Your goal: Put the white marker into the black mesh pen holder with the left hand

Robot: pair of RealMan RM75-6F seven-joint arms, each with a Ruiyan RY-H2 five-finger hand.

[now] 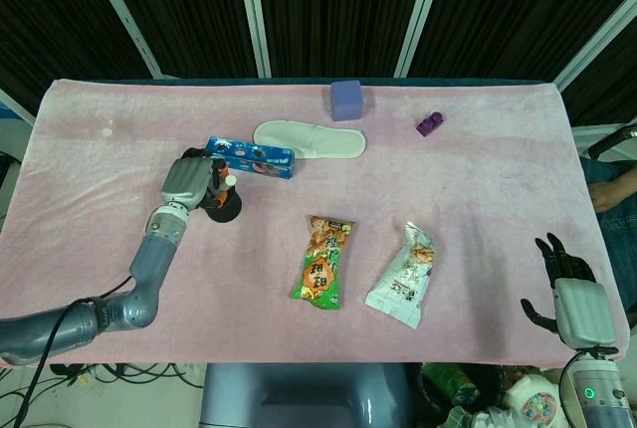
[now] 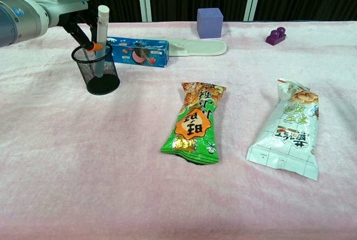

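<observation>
Right hand (image 1: 575, 301) idling spread at near desk edge; left hand (image 1: 191, 181) pinching marker (image 2: 102, 33) upright, tip already sitting inside holder (image 2: 96, 71); release seemingly remaining.

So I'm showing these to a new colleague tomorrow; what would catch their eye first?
Probably the left hand at the table's left, holding the white marker upright with its lower end already inside the black mesh pen holder. Next, the two snack bags in the middle: the green snack bag and the white snack bag to its right. The right hand hangs open near the table's right edge.
</observation>
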